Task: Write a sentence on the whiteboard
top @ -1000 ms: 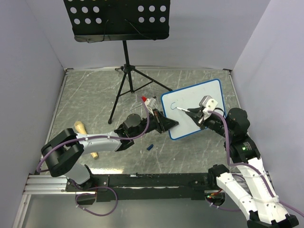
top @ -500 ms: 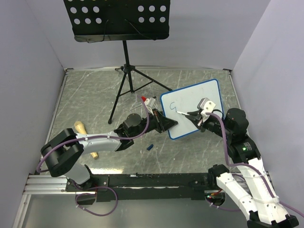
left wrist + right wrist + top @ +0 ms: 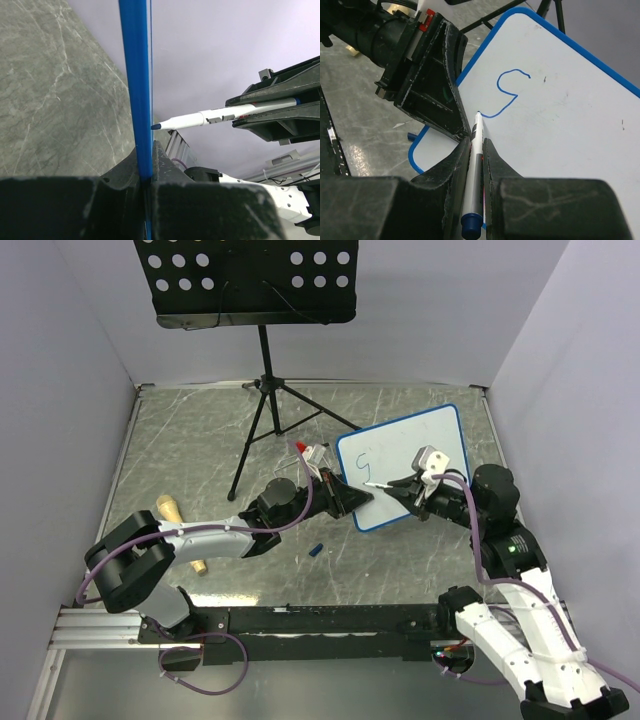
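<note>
From the top external view I see the whiteboard (image 3: 400,445) at about 3 o'clock from the middle of the grey marbled tabletop (image 3: 190,440), its blue frame skewed so one corner points toward 7 o'clock. The left end effector (image 3: 347,502) comes in from 9 o'clock and the right end effector (image 3: 403,486) from 4 o'clock. This view is too small for me to judge either grip.

The left wrist camera settles the first one. It shows the board edge-on as a single blue strip, with the left end effector (image 3: 145,151) pinched on that edge, one finger on each face. It also shows the blue tip of the marker (image 3: 200,120) meeting the board's face, which the overhead view cannot confirm.

The right wrist camera gives me the writing surface. The right end effector (image 3: 476,144) is clamped on the white marker (image 3: 478,126), whose blue end cap points back at the lens. The sentence (image 3: 506,95) consists of one thin blue stroke shaped like an S: a hook at the top, a bend, then a slanting tail running toward 7 o'clock. The marker tip sits at the end of that tail. The rest of the white surface carries only a few faint specks.

The overhead view also shows the black perforated music stand (image 3: 245,280) at 12 o'clock and a wooden piece (image 3: 168,508) at 8 o'clock.
</note>
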Available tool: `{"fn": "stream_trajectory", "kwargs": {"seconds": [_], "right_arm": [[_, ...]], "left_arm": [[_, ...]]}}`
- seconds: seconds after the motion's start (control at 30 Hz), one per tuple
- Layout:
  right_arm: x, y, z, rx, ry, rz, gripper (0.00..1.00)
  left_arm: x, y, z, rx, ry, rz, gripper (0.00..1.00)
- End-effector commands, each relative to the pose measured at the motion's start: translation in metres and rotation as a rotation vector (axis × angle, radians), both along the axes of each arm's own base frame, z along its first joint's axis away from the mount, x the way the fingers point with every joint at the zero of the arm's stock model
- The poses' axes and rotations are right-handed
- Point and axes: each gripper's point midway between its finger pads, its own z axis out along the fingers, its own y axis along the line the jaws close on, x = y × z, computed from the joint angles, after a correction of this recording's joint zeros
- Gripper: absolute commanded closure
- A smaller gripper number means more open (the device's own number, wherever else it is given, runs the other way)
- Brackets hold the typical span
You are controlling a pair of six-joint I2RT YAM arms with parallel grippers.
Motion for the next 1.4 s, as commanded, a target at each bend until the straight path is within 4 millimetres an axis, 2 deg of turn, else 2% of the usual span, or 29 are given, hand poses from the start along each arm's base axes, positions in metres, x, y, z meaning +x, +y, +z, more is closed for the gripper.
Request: {"fn": "stream_trajectory", "kwargs": {"seconds": [0.0,0.13,0.2,0.47,0.7,0.9,1.1,1.37], "right_arm": [[0.005,0.006,0.026,0.041,-0.047,0.014,1.00],[0.008,0.008,0.037,0.067,-0.064,0.011,1.00],[0.010,0.008,0.048,0.085,-0.092,0.000,1.00],[-0.001,0.005,0.085,0.137,-0.149,0.006,1.00],[-0.001,-0.005,0.077,0.114,-0.146,-0.031,1.00],[0.008,-0.011,0.074,0.098,-0.160,-0.064,1.00],[0.008,-0.009,0.064,0.059,-0.160,-0.033,1.00],[0.007,-0.007,0.062,0.048,-0.175,-0.010,1.00]], "left_arm": [[-0.018,0.006,0.083,-0.234,-0.169,-0.055,0.99],[-0.017,0.003,0.081,-0.236,-0.163,-0.063,0.99],[-0.017,0.002,0.080,-0.234,-0.161,-0.065,0.99],[-0.016,0.008,0.079,-0.225,-0.158,-0.047,0.99],[-0.017,0.018,0.078,-0.219,-0.161,-0.028,0.99],[-0.019,0.020,0.078,-0.223,-0.164,-0.035,0.99],[-0.020,0.020,0.078,-0.231,-0.161,-0.043,0.99],[-0.018,0.021,0.079,-0.238,-0.147,-0.033,0.99]]}}
